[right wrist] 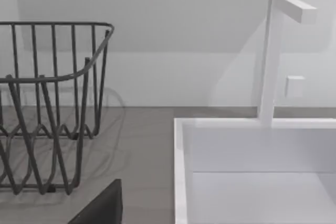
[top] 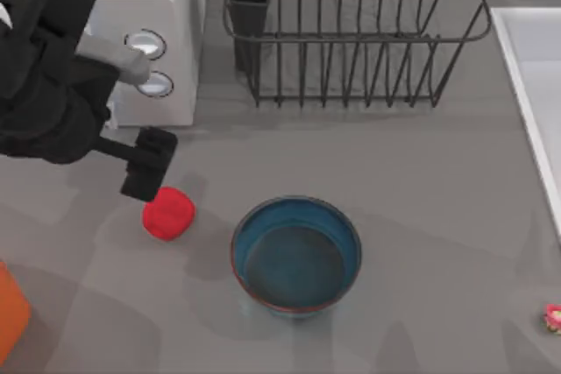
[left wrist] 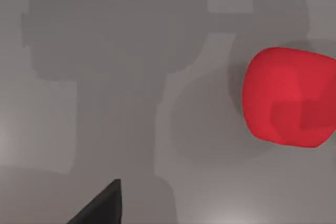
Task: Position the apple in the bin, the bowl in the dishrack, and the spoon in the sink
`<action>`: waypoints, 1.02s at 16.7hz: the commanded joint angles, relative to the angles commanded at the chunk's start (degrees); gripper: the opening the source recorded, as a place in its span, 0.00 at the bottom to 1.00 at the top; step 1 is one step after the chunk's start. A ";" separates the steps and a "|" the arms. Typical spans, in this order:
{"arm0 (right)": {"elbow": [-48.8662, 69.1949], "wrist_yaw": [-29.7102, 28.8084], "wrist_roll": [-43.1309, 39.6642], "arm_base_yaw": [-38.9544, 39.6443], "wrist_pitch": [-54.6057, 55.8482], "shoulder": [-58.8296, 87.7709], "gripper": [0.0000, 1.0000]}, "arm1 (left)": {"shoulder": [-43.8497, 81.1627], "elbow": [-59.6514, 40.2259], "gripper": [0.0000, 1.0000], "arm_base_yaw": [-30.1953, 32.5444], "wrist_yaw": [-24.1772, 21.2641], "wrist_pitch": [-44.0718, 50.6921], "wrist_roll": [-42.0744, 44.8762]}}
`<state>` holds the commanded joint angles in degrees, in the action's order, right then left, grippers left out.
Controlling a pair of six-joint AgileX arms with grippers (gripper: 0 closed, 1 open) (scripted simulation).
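The red apple (top: 168,213) (left wrist: 286,95) lies on the grey table, left of the teal-blue bowl (top: 346,234), which stands upright and empty. My left gripper (top: 147,164) hangs just above and behind the apple, slightly to its left, not touching it. The black wire dishrack (top: 351,41) (right wrist: 52,103) stands at the back middle with nothing in it. Along the right edge runs the white sink (top: 526,67) (right wrist: 181,171). The tiny pink-and-yellow spoon (top: 553,317) lies at the front right edge. An orange bin (top: 9,313) shows at the front left edge. A dark corner of my right gripper (right wrist: 100,208) faces the sink and rack.
A white microwave (top: 158,6) with two round knobs stands at the back left, right behind my left arm. A white faucet (right wrist: 270,56) rises at the sink's back rim. Open table lies between the bowl and the sink.
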<state>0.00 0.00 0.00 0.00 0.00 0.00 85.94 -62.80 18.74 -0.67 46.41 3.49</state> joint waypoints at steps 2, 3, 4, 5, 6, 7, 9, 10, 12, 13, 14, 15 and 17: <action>0.00 0.00 0.00 0.00 0.00 0.00 1.00 | 8.11 -6.15 1.00 1.80 -0.12 4.32 0.36; 0.00 0.00 0.00 0.00 0.00 0.00 1.00 | 11.82 -8.88 1.00 2.61 -0.14 6.26 0.53; 0.00 0.00 0.00 0.00 0.00 0.00 1.00 | 15.21 -11.35 1.00 3.35 -0.15 8.04 0.70; 0.00 0.00 0.00 0.00 0.00 0.00 1.00 | 18.14 -13.54 1.00 4.01 -0.14 9.64 0.86; 0.00 0.00 0.00 0.00 0.00 0.00 1.00 | 20.62 -15.46 1.00 4.60 -0.12 11.05 1.00; 0.00 0.00 0.00 0.00 0.00 0.00 1.00 | 22.67 -17.04 1.00 5.08 -0.07 12.22 1.11; 0.00 0.00 0.00 0.00 0.00 0.00 1.00 | 25.17 -18.80 1.00 5.61 0.06 13.58 1.22; 0.00 0.00 0.00 0.00 0.00 0.00 1.00 | 25.75 -19.12 1.00 5.71 0.11 13.85 1.24; 0.00 0.00 0.00 0.00 0.00 0.00 1.00 | 25.90 -19.20 1.00 5.73 0.12 13.91 1.24; 0.00 0.00 0.00 0.00 0.00 0.00 1.00 | 25.90 -19.20 1.00 5.73 0.12 13.91 1.24; 0.00 0.00 0.00 0.00 0.00 0.00 1.00 | 25.90 -19.20 1.00 5.73 0.12 13.91 1.24; 0.00 0.00 0.00 0.00 0.00 0.00 1.00 | 25.73 -19.04 1.00 5.43 0.11 13.80 1.22; 0.00 0.00 0.00 0.00 0.00 0.00 1.00 | 26.19 -18.29 1.00 5.56 0.12 12.81 1.34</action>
<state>0.00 0.00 0.00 0.00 0.00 0.00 112.13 -81.09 24.29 -0.55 59.22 4.83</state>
